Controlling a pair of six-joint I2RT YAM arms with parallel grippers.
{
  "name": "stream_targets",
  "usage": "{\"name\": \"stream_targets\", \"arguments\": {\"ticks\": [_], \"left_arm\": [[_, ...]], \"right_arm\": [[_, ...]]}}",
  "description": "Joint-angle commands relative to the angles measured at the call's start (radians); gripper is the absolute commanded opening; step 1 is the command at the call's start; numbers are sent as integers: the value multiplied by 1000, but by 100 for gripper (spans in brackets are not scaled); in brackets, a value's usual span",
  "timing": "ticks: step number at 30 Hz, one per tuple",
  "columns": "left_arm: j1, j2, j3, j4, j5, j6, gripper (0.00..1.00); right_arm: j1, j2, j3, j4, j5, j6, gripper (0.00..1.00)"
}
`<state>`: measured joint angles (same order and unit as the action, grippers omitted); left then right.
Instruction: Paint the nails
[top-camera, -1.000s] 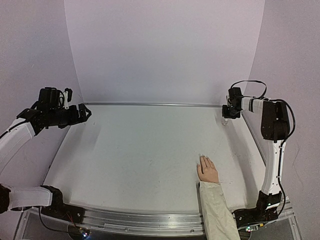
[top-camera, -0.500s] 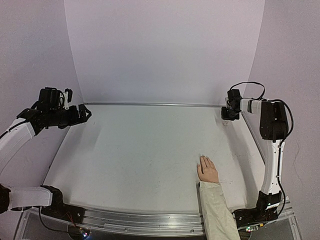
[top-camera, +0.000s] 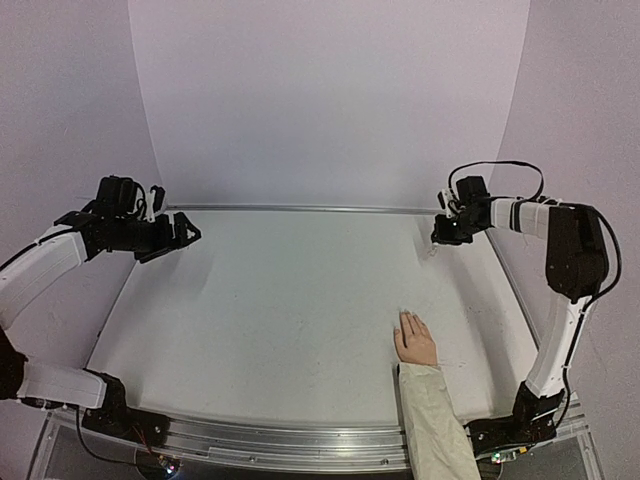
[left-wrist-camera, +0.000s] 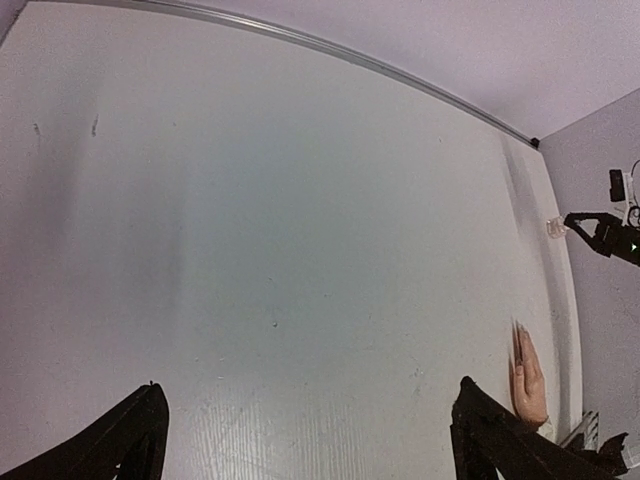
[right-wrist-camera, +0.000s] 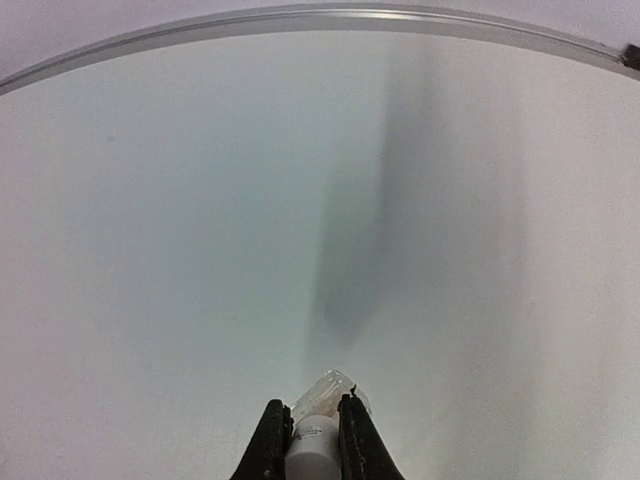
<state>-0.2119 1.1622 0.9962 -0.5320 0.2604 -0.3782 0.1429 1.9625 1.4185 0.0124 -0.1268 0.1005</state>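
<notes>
Our right gripper is clamped on a small clear bottle. Its two fingers pinch the white cap, and the clear body sticks out just past the tips. Our left gripper hangs with its jaws spread wide and nothing between them, over the far left corner of the worktop.

The nails are at the fingertips of the pale hand. The hand lies flat near the front right of the worktop, with a cream sleeve trailing off the near edge. Its long axis runs from the near edge towards the back wall, so the fingertips point away from our bases and roughly towards the right gripper. From that gripper the hand lies towards our bases and a little to the left, with bare worktop between them. We judge the right arm much the nearer; the left gripper is well apart from the hand, across the whole worktop.

The right wrist view shows the grip on the cap plainly, but only bare worktop and the back rail beyond, with no hand in sight. The left wrist view shows the hand small at its lower right, and the right gripper beyond it with the bottle at its tip. The top view gives the whole layout, though there the bottle is a mere speck. In no view can we tell the nails from the skin.
</notes>
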Motion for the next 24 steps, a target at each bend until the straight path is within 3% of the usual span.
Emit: {"name": "stream_targets", "arguments": {"ticks": [1, 6, 12, 16, 24], "left_arm": [[-70, 67, -21, 183, 109, -53, 99], [-248, 169, 8, 308, 83, -38, 99], [-520, 177, -10, 518, -120, 164, 100], [-616, 214, -26, 666, -159, 262, 100], [-829, 349, -48, 937, -481, 617, 99]], "right_arm": [[77, -146, -78, 57, -221, 21, 0], [184, -234, -118, 67, -335, 118, 0], [316, -310, -126, 130, -436, 222, 0], [359, -339, -135, 169, -399, 387, 0], [480, -370, -138, 238, -285, 559, 0]]}}
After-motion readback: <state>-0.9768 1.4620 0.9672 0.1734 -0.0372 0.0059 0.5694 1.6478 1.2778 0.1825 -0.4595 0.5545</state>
